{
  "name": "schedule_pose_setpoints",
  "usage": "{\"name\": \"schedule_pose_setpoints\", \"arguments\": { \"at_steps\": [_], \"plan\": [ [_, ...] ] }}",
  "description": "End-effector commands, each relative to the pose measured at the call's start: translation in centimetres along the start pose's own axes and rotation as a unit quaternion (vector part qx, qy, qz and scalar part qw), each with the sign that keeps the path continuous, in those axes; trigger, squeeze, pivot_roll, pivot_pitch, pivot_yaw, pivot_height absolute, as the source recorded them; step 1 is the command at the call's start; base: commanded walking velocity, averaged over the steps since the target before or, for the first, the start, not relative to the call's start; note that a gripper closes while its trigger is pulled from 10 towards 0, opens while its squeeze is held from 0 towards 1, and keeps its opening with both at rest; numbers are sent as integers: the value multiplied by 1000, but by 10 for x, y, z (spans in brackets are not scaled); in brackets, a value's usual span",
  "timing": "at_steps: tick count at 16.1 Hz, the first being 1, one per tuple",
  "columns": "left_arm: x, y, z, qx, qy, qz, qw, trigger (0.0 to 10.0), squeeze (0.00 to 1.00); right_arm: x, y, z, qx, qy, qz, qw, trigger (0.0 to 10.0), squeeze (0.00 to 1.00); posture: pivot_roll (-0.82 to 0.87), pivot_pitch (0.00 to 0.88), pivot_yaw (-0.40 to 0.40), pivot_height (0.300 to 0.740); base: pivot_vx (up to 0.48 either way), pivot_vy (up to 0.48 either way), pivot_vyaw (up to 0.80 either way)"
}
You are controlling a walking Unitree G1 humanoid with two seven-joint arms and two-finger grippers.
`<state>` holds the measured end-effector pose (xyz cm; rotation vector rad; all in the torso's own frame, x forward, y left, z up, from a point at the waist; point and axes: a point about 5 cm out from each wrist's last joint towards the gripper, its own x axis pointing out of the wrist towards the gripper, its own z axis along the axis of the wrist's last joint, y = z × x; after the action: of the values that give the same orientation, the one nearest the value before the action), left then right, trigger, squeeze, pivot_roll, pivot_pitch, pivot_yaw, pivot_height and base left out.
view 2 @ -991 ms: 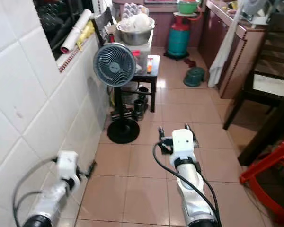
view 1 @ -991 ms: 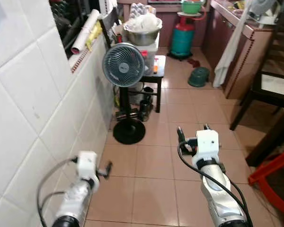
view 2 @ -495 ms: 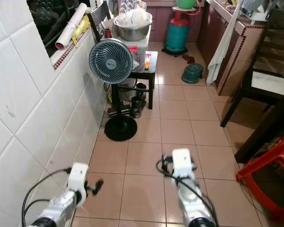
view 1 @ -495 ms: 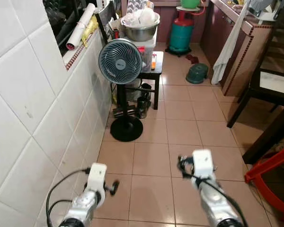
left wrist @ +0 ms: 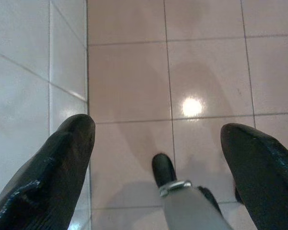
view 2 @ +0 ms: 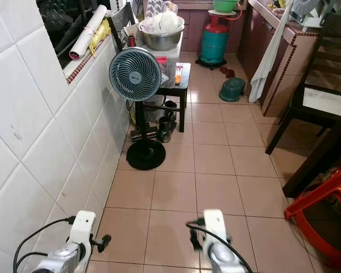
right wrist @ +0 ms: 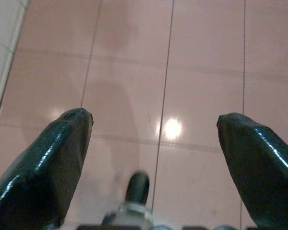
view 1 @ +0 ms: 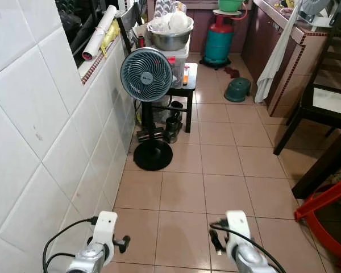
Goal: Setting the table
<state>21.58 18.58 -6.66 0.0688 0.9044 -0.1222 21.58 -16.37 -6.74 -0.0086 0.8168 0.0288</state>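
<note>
Both arms hang low, left gripper point(left wrist: 158, 143) and right gripper point(right wrist: 153, 139) jaws spread, empty above floor point(view 1: 216, 159) tiles

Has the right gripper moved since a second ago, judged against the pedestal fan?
Yes. The right gripper has dropped low and back toward the robot, much farther from the pedestal fan base than before, though the camera shifted too.

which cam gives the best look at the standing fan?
Right eye view: the standing fan shows whole, head to round base, well inside the frame. The left eye view shows it whole too, about as well. Both wrist views look down at floor tiles between their open tool fingers.
</note>
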Motion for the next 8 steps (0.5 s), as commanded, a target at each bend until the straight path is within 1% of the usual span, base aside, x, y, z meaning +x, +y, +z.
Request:
{"name": "schedule_pose_setpoints", "arguments": {
  "at_steps": [1, 3, 5, 6, 7, 8],
  "plan": [
    [-2, 2, -9, 0, 18, -3, 1000, 10000, 0, -2, -6, -9, 15, 18, -8, 1000, 10000, 0, 0, 0, -12, 740, 0, 0, 0],
    [-2, 1, -13, -1, 22, -8, 1000, 10000, 0, -4, -8, -16, 18, 29, -10, 999, 10000, 0, -5, 0, -9, 740, 0, 0, 0],
    [-3, -1, -18, -1, 26, -16, 1000, 10000, 0, -4, -10, -17, 16, 32, -12, 999, 10000, 0, -13, 0, -5, 740, 0, 0, 0],
    [-3, -1, -20, -2, 29, -19, 999, 10000, 0, -4, -10, -17, 11, 31, -10, 999, 10000, 0, -13, 0, -5, 740, 0, 0, 0],
    [-4, -1, -21, 0, 31, -19, 999, 10000, 0, -4, -10, -17, 4, 32, -6, 999, 10000, 0, -17, 0, -3, 740, 240, 0, 0],
    [-4, 0, -22, 3, 34, -17, 999, 10000, 0, -5, -10, -18, -1, 34, -5, 999, 10000, 0, -18, 0, -3, 740, 0, 0, 0]
  ]
}}
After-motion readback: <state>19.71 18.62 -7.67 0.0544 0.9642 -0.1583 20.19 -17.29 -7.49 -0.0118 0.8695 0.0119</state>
